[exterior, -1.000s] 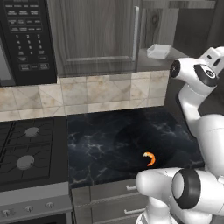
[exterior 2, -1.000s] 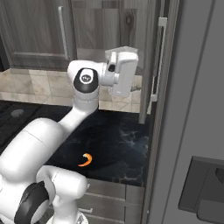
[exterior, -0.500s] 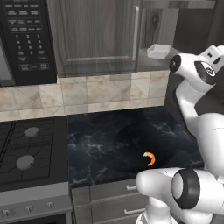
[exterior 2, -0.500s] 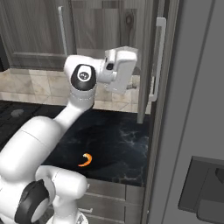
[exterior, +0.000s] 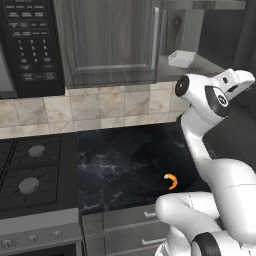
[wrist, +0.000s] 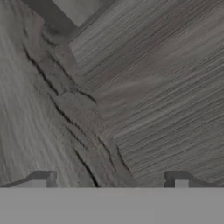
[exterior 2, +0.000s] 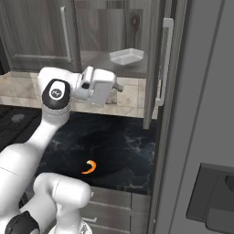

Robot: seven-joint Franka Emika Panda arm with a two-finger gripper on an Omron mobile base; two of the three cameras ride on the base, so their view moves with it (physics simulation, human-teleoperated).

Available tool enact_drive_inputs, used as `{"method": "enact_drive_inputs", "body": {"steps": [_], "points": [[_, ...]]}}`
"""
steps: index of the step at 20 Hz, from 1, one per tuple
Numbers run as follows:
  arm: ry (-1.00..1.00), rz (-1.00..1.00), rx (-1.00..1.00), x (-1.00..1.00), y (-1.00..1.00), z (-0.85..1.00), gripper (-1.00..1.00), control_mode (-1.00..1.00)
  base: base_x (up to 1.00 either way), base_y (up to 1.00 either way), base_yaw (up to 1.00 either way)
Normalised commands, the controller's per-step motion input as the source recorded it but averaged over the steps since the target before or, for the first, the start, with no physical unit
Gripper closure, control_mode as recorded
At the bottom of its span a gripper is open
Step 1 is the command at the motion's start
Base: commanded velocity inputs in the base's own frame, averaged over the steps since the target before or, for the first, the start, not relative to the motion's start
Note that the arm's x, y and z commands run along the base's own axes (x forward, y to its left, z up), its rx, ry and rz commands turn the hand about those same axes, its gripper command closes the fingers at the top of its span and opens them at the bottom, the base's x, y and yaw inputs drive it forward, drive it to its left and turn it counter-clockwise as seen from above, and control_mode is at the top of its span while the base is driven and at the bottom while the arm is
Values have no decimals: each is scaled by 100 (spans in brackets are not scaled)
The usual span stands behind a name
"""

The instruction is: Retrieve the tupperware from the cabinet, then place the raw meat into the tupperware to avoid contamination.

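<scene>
Matt grey-brown wood-grain cabinet (exterior: 107,42) (silver metal handle (exterior 2: 166,61)), translucent plastic tupperware (exterior 2: 126,56), glossy black marbled counter (exterior: 115,160)

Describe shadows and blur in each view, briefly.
Left base view: a soft round shadow darkens the black marble counter beside the raw meat. Right base view: the tupperware sits pale on a dim cabinet shelf. Hand view: blurred wood grain.

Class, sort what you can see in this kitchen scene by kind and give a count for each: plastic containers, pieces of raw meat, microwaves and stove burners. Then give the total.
Plastic containers: 1, the tupperware on the cabinet shelf.
Raw meat pieces: 1, the raw meat on the dark counter.
Microwaves: 1, the black microwave.
Stove burners: 2, the burners.
Total: 5.
</scene>
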Motion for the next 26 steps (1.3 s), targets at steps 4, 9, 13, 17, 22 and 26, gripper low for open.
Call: {"method": "enact_drive_inputs", "body": {"steps": [4, 9, 13, 17, 22, 26], "points": [[-4, 9, 25, -49, 47, -20, -100, -100, 0, 0, 0], [2, 18, 39, -26, 15, -29, -100, -100, 0, 0, 0], [0, 16, 43, -11, 19, -29, -100, -100, 0, 0, 0], [-3, 16, 40, -1, 29, -20, -100, -100, 0, 0, 0], [-12, 13, 35, 0, 46, -9, -100, -100, 0, 0, 0], [-18, 13, 36, 3, 46, -7, -100, -100, 0, 0, 0]]}}
